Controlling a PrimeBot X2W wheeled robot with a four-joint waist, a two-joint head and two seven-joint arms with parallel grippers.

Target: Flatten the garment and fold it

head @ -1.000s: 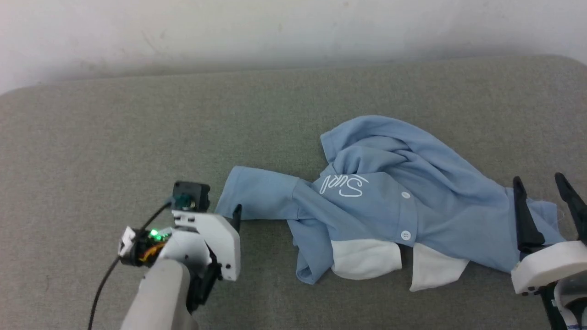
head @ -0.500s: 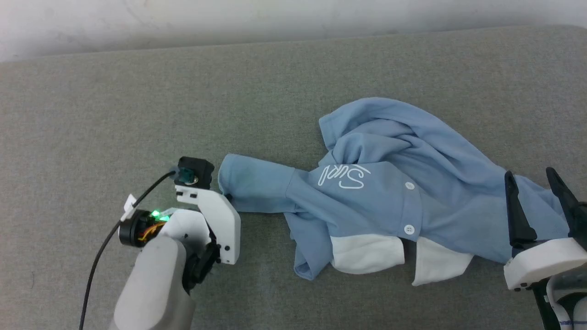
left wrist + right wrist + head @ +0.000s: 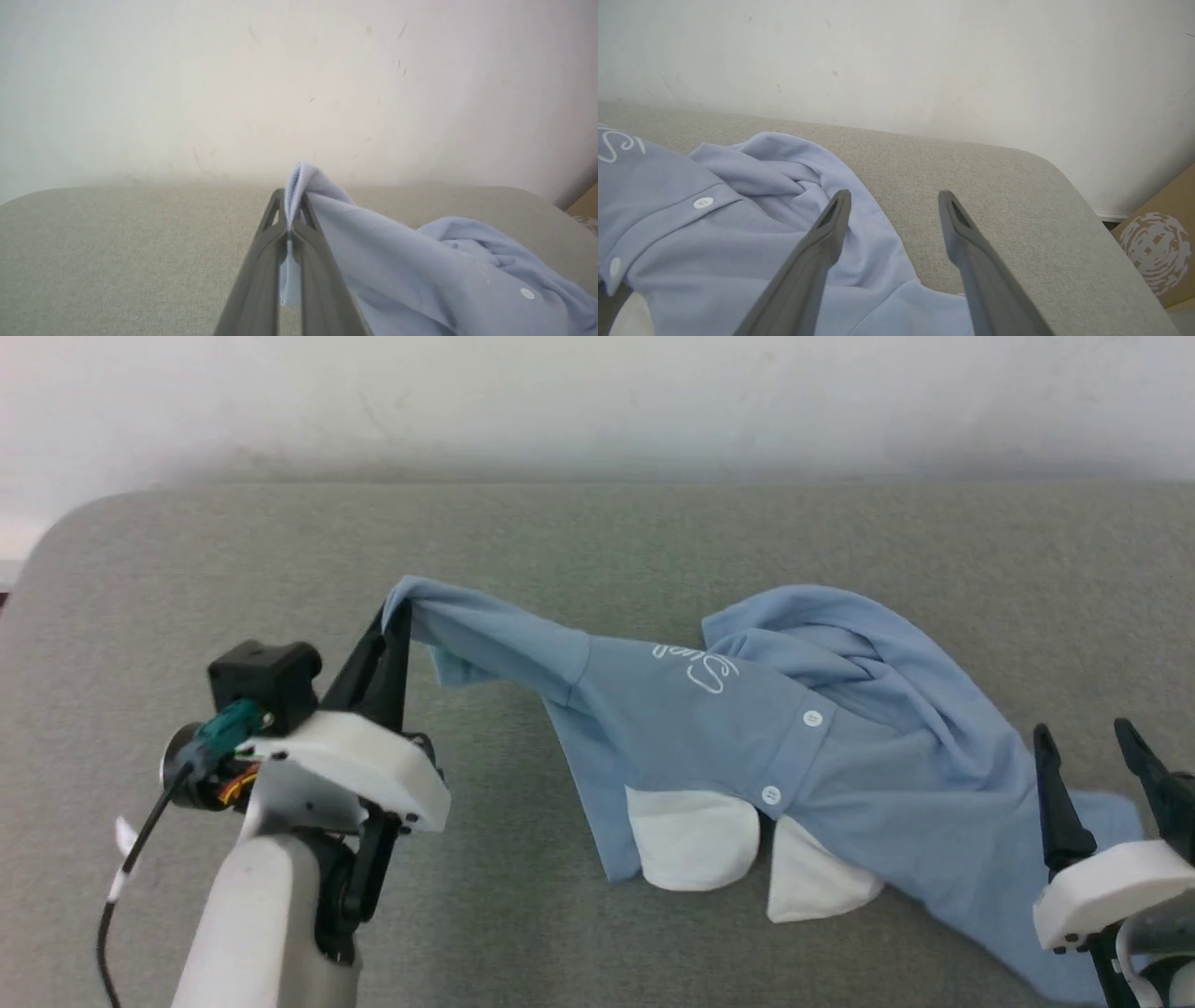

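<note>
Garment (image 3: pixel 840 747) — soft matt knit.

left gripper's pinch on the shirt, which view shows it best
The left wrist view: the left gripper is shut on the shirt, cloth poking past the tips. The head view shows that pinch from the side, the cloth raised. The right wrist view shows the shirt's body and buttons.

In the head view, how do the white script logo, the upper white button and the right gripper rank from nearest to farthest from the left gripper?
1. white script logo, on the garment, to the right of the left gripper.
2. upper white button, farther right and lower.
3. right gripper, at the far right, fingers open.
</note>
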